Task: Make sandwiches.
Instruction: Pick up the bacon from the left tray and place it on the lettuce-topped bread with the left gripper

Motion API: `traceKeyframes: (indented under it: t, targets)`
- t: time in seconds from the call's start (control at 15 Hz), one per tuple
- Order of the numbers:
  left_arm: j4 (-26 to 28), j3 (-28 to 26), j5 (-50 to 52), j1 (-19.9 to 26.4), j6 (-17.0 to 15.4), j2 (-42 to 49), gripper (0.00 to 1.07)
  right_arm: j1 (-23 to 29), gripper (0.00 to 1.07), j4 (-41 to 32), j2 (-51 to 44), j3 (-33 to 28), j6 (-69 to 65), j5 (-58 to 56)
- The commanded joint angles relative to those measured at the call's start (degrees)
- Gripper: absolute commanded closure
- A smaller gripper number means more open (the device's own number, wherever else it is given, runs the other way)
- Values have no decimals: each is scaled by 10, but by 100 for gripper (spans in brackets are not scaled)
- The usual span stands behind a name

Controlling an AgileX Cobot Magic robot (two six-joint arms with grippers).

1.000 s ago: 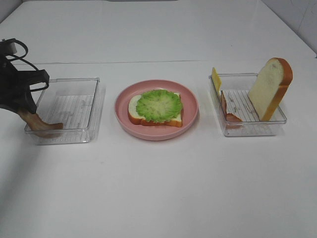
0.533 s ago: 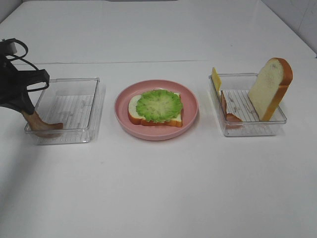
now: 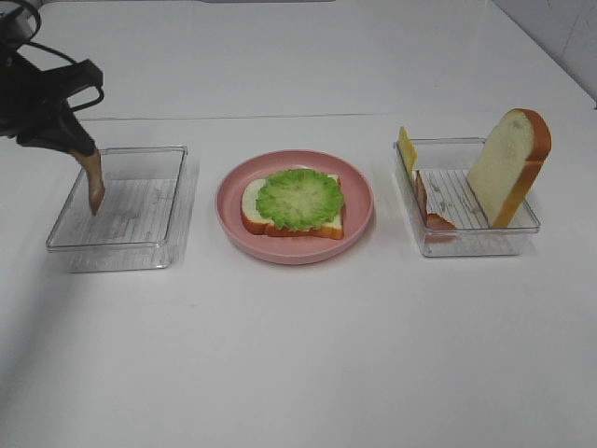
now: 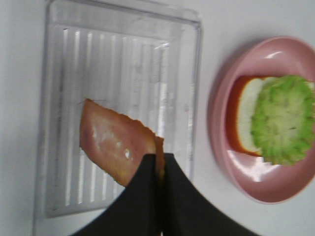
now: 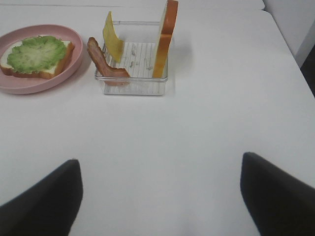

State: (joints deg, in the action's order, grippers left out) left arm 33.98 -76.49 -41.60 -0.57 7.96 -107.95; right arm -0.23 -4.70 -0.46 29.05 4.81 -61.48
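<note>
A bread slice topped with green lettuce (image 3: pixel 299 198) lies on the pink plate (image 3: pixel 295 247) in the middle of the table. My left gripper (image 3: pixel 82 149) is shut on a bacon strip (image 3: pixel 94 185), which hangs above the left clear tray (image 3: pixel 119 210); the wrist view shows the bacon strip (image 4: pixel 116 147) pinched between the fingers (image 4: pixel 142 196). The right clear tray (image 3: pixel 466 198) holds an upright bread slice (image 3: pixel 508 166), a yellow cheese slice (image 3: pixel 407 147) and another bacon strip (image 3: pixel 427 207). My right gripper (image 5: pixel 160 191) stands open over bare table, well short of that tray (image 5: pixel 133 56).
White table all around. The plate (image 4: pixel 266 123) lies beside the left tray (image 4: pixel 118 108) with a narrow gap between them. Bare table stretches in front of the plate and both trays.
My left gripper closed on the bacon strip and lifted it out of the left tray's near corner; it now hangs above the tray. The right arm has not moved.
</note>
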Motion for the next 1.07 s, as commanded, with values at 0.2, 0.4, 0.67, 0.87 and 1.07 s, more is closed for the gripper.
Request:
traceKeyframes:
  t: [0.2, 0.4, 0.67, 0.87, 1.07]
  targets:
    - [197, -20, 18, -59, 109, 2, 107, -5, 25, -1, -6, -1, 6, 7]
    - [304, -20, 72, -120, 179, 2, 107, -5, 25, -1, -6, -1, 6, 7]
    - [403, -21, 125, -187, 246, -2, 107, -5, 25, -1, -6, -1, 6, 7]
    - [448, -61, 103, -222, 267, -48, 107, -5, 25, -1, -6, -1, 6, 7]
    - [465, -139, 74, -237, 262, -136, 107, -5, 25, -1, -6, -1, 6, 7]
